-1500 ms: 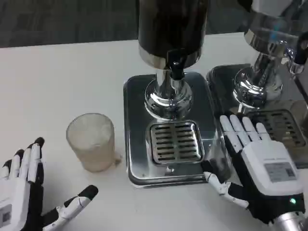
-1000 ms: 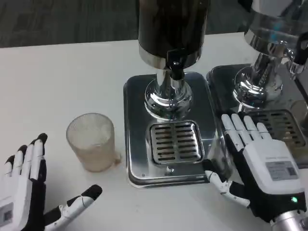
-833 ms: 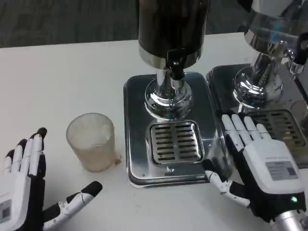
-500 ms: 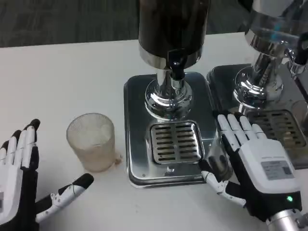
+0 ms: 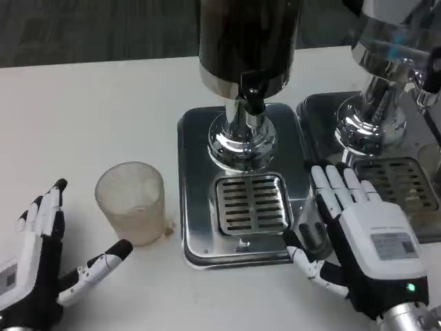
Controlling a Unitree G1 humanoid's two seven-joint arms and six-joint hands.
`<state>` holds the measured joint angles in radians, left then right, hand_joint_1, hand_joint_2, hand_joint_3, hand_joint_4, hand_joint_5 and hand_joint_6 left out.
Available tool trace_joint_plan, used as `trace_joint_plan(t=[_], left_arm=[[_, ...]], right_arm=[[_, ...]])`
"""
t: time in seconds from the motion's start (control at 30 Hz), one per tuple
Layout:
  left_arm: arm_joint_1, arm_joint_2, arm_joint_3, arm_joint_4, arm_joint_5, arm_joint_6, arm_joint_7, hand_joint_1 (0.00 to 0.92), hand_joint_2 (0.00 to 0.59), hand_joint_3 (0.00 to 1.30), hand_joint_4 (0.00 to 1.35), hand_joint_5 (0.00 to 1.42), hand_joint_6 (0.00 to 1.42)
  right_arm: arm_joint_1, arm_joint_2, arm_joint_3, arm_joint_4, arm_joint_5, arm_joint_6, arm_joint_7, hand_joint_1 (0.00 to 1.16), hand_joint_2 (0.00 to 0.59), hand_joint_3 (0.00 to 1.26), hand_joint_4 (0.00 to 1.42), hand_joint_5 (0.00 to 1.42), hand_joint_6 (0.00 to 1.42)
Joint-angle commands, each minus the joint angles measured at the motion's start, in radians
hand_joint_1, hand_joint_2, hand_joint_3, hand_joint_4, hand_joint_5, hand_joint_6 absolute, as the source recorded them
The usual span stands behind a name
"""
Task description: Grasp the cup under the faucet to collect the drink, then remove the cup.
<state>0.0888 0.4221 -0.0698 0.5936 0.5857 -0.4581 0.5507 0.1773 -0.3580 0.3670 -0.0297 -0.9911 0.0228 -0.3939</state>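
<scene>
A white tabletop [image 5: 89,103] seen from above. A frosted, translucent cup [image 5: 131,202] stands upright on it, left of a drink dispenser [image 5: 247,48] and not under its faucet [image 5: 253,103]. The dispenser has a dark tank on a shiny chrome column, standing on a metal drip tray [image 5: 241,185] with a slotted grate [image 5: 251,202] at the near side; the black faucet points down above the tray. A second chrome dispenser [image 5: 386,76] with its own tray stands to the right.

The left hand [image 5: 45,265] lies at the near left, fingers spread and holding nothing, its thumb reaching toward the cup's base, close to it but apart. The right hand [image 5: 351,231] hovers at the near right between the two trays, back upward, fingers straight and side by side pointing away, thumb out toward the first tray's near right corner, holding nothing.
</scene>
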Motion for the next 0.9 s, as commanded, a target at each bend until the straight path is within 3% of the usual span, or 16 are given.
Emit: trace_joint_plan(t=[0.03,0.5,0.9], left_arm=[[-0.058,0.005,-0.023,0.070,-0.014,-0.040,0.001,0.000,0.000,0.00,0.00,0.00,0.00],[-0.207,-0.015,-0.099,0.292,-0.018,-0.144,0.015,0.002,0.000,0.00,0.00,0.00,0.00],[-0.283,-0.022,-0.154,0.370,0.000,-0.149,0.062,0.056,0.000,0.00,0.00,0.00,0.00]], right_arm=[[0.012,0.015,0.002,-0.013,-0.009,0.016,-0.010,0.26,0.386,0.00,0.00,0.00,0.06],[0.040,0.033,0.010,-0.032,-0.025,0.034,-0.013,0.27,0.382,0.00,0.00,0.00,0.06],[0.035,0.032,0.016,-0.032,-0.031,0.029,-0.004,0.29,0.369,0.00,0.00,0.00,0.06]])
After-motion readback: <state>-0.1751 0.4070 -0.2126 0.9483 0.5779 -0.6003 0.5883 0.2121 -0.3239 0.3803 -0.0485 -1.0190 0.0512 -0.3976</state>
